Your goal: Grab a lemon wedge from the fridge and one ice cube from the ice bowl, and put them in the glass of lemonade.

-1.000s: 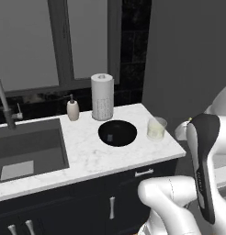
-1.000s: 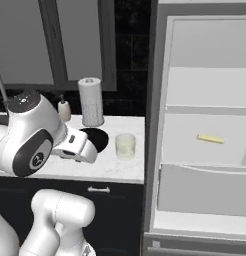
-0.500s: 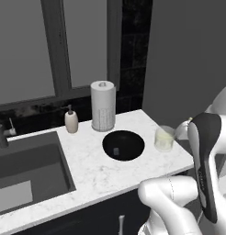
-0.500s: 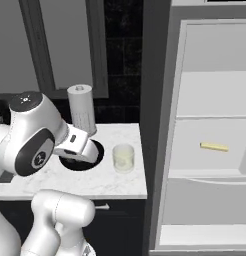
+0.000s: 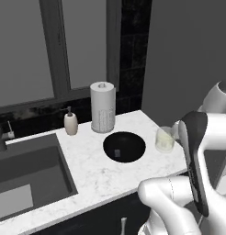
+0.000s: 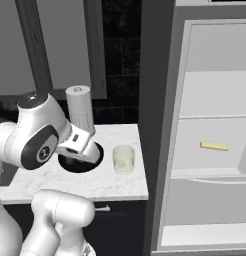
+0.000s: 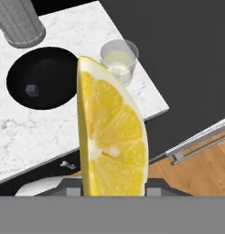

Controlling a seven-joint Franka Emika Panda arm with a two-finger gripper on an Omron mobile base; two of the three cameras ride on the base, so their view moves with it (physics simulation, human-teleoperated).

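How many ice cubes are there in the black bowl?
1. The ice cube lies on the bottom of the ice bowl, toward one side in the hand view. No other shows; none seems hidden.

On the white marble counter (image 5: pixel 94 176), the shallow black ice bowl (image 5: pixel 124 147) (cube (image 5: pixel 116 152) inside) sits left of the clear lemonade glass (image 5: pixel 164 139).
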